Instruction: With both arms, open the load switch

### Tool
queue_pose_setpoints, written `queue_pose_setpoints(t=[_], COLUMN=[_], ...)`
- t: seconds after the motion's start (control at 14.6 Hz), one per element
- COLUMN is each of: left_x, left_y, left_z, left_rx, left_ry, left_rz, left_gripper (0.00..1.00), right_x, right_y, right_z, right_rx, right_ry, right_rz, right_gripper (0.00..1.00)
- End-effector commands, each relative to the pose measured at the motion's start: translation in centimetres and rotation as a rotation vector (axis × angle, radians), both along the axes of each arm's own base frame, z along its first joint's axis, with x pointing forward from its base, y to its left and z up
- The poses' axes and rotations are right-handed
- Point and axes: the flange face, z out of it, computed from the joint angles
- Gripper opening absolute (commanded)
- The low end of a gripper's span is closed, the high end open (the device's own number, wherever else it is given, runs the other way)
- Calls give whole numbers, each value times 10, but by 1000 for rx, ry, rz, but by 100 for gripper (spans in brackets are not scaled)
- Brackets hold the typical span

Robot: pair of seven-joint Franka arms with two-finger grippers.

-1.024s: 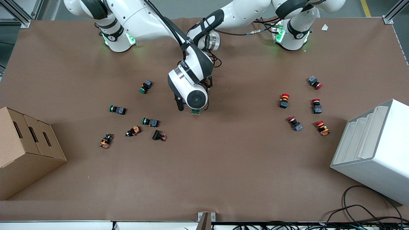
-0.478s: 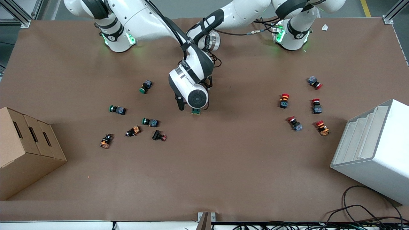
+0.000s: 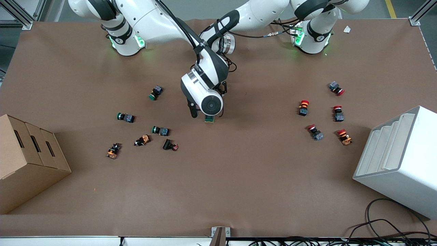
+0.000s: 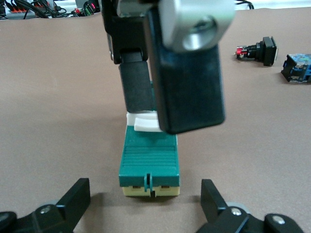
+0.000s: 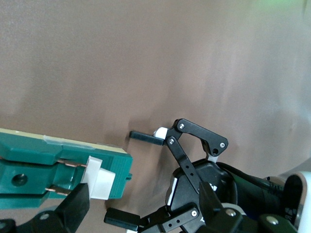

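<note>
The load switch, dark green on a cream base, lies flat at the middle of the table. In the left wrist view its ridged end faces me, with the white tab just past the ridges. My right gripper stands open over the switch, and one finger comes down onto the tab. My left gripper is open and low at the switch's ridged end, one finger on each side and apart from it. In the front view the right arm hides it.
Green-capped buttons and orange ones lie toward the right arm's end, near a cardboard box. Red-capped buttons and a white bin are toward the left arm's end.
The right arm's wrist has shifted slightly toward the bases over the switch. The switch has stayed where it was.
</note>
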Motion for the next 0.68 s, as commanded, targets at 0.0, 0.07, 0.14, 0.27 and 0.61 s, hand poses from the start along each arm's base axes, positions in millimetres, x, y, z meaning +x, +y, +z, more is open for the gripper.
queue_pose_setpoints(t=[0.0, 0.07, 0.14, 0.27, 0.61], left_x=[5, 5, 6, 6, 9], left_y=[8, 8, 8, 7, -2], left_z=[-9, -9, -8, -7, 13], left_rx=[21, 21, 20, 20, 77], left_ry=[-10, -10, -11, -13, 10], left_rz=[1, 1, 1, 0, 8], left_gripper=[100, 100, 100, 100, 99], right_x=[15, 30, 46, 79, 142], right_y=[-12, -25, -42, -87, -227], right_z=[16, 24, 45, 79, 163], right_rx=[4, 37, 83, 149, 282], right_ry=[-50, -57, -62, -89, -129], right_rz=[59, 95, 125, 208, 522], right_gripper=[100, 100, 100, 100, 100])
